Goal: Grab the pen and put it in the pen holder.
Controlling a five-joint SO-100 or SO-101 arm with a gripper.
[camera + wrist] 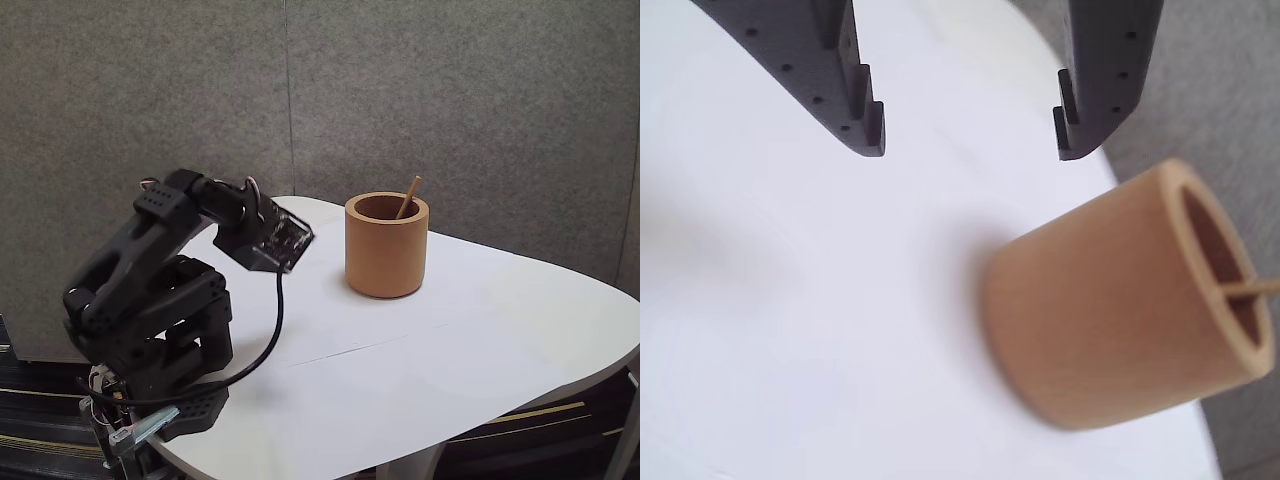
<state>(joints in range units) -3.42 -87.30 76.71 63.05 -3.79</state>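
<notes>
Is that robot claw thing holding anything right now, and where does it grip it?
Nothing is held. The gripper is open, with bare table between its fingers. The pen already stands in the pen holder, leaning on its rim.

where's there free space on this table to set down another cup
Most room is the bare white table in the fixed view: right of the pen holder and the wide stretch in front of it, toward the near edge. It is crowded at left, where the arm's base and the black cable sit.

table point(480, 330) – bare round pen holder point(387, 245) | pen point(408, 197) leans inside – rest of mouth free
</notes>
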